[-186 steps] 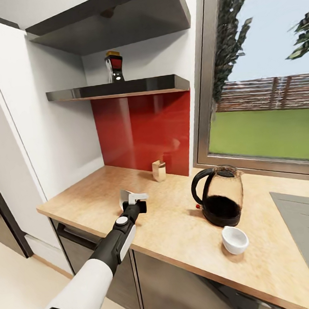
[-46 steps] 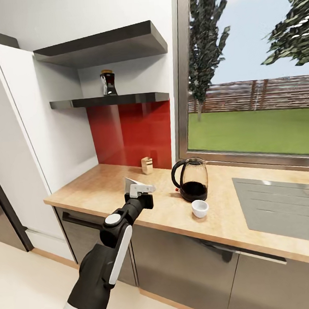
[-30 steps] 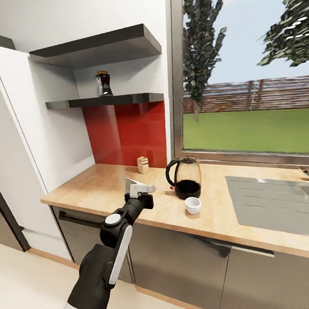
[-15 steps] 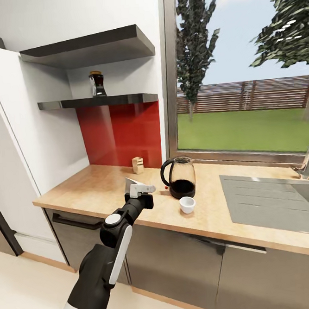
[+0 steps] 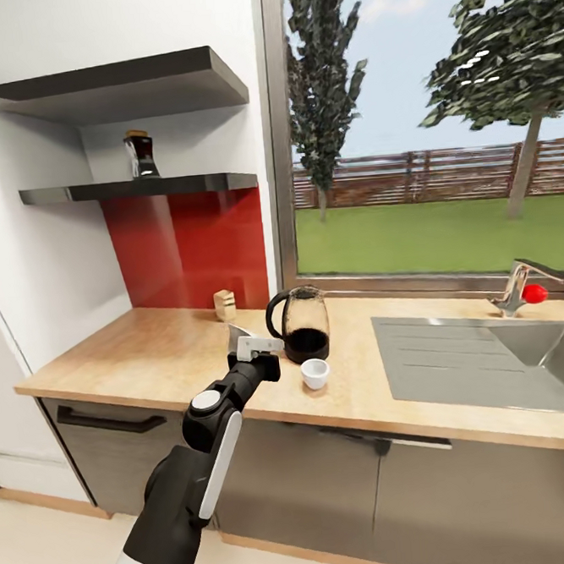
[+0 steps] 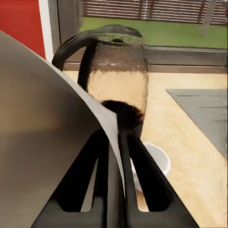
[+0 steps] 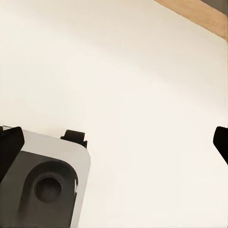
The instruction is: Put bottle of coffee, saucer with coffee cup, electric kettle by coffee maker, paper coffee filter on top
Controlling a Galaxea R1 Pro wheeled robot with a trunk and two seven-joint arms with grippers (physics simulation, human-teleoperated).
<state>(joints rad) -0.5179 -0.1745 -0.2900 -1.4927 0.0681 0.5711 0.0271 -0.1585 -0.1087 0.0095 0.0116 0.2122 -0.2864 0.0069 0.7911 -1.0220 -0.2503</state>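
My left gripper (image 5: 251,345) is shut on the paper coffee filter (image 5: 235,334), held above the front of the countertop (image 5: 135,353). In the left wrist view the filter (image 6: 47,133) is a broad pale sheet pinched between the dark fingers (image 6: 97,161). Just beyond it stand the electric kettle (image 5: 302,327) (image 6: 116,80) and the small white coffee cup (image 5: 315,373) (image 6: 154,159). The bottle of coffee (image 5: 140,155) stands on the lower kitchen shelf (image 5: 139,189). The coffee maker and saucer are out of view. My right gripper (image 7: 114,142) hangs open over the floor.
A small beige box (image 5: 224,304) sits by the red backsplash. A steel sink (image 5: 492,359) with a tap (image 5: 520,284) is set in the counter on the right, below a window. Dark cabinets run under the counter. The robot's base (image 7: 42,185) shows on pale floor.
The whole picture has shifted: the camera swung right, so shelf, kettle and cup slid left and the sink and tap came further into view. My left gripper still holds the filter.
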